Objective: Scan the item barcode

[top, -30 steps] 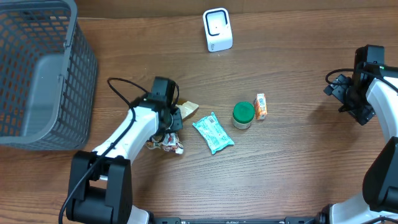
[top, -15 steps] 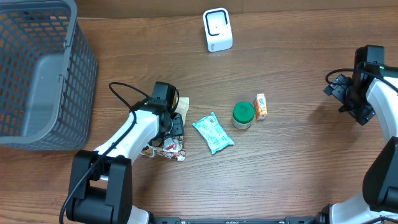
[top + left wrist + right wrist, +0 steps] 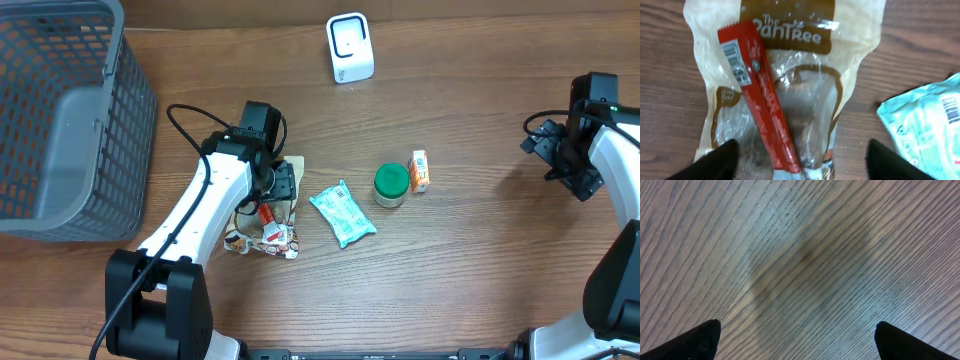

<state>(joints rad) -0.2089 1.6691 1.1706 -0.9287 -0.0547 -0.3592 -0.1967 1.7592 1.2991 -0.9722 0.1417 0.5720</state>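
Note:
A clear snack bag (image 3: 805,85) with a brown "Pantree" label lies flat on the wooden table (image 3: 470,270). A red stick pack (image 3: 762,95) lies along it, a barcode at its upper end. In the overhead view this bag (image 3: 262,228) sits just below my left gripper (image 3: 277,195). The left gripper (image 3: 802,162) hovers over the bag's lower end, open, its fingers (image 3: 715,161) on either side and holding nothing. The white scanner (image 3: 349,47) stands at the far edge. My right gripper (image 3: 566,160) is at the far right, and it (image 3: 800,340) is open over bare wood.
A grey mesh basket (image 3: 60,110) fills the far left. A teal packet (image 3: 342,213), a green-lidded jar (image 3: 390,185) and a small orange carton (image 3: 419,170) lie in a row to the right of the bag. The teal packet (image 3: 930,125) is close beside the bag.
My left gripper has opened and let go of the snack bag, which now lies flat on the table. The left wrist rose a little. The right arm has not moved.

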